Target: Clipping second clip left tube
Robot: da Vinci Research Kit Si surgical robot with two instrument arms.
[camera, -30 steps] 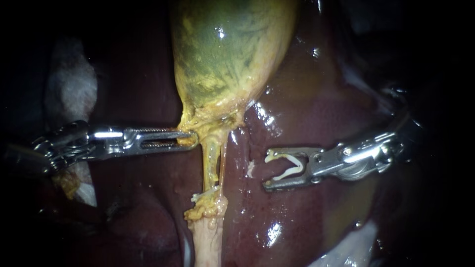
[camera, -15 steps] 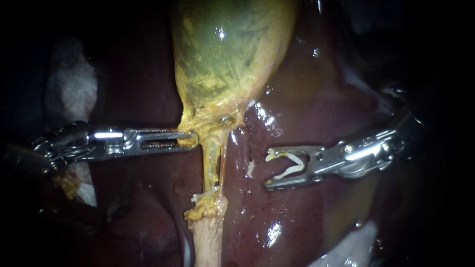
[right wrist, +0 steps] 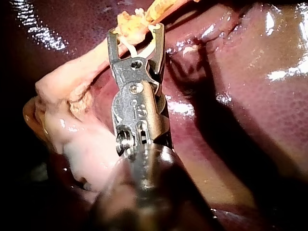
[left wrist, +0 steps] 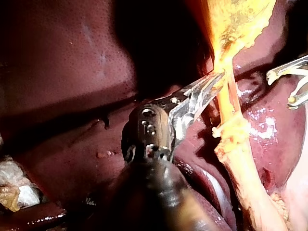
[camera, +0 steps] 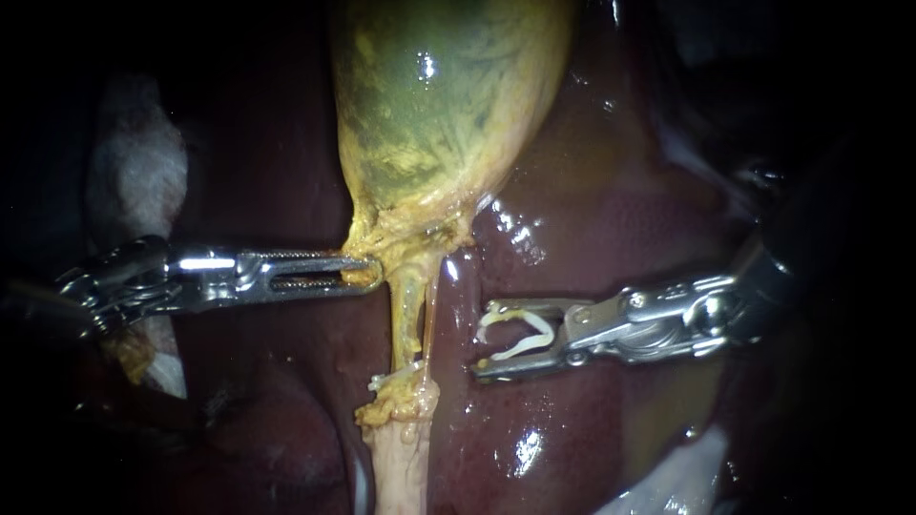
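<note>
The green-yellow gallbladder (camera: 439, 105) narrows downward into a yellow tube (camera: 408, 319), with a thinner strand (camera: 432, 310) just to its right. A white clip (camera: 393, 375) sits across the tube low down. My left instrument (camera: 367, 272) comes in from the left, its jaws shut on the gallbladder's neck, as the left wrist view also shows (left wrist: 216, 79). My right instrument (camera: 482, 341) holds an open white clip (camera: 520, 336) between its spread jaws, a short way right of the tubes. In the right wrist view its jaws (right wrist: 135, 31) reach up to the yellow tissue.
Dark red wet liver (camera: 592, 210) lies under and around everything. White gauze (camera: 134, 162) shows at the far left behind my left instrument, and a pale patch (camera: 677, 477) sits at the lower right. A thick pale stump (camera: 396, 458) continues below the clipped tube.
My right instrument has moved left and slightly down toward the tubes, carrying its clip. My left instrument and the gallbladder have stayed put.
</note>
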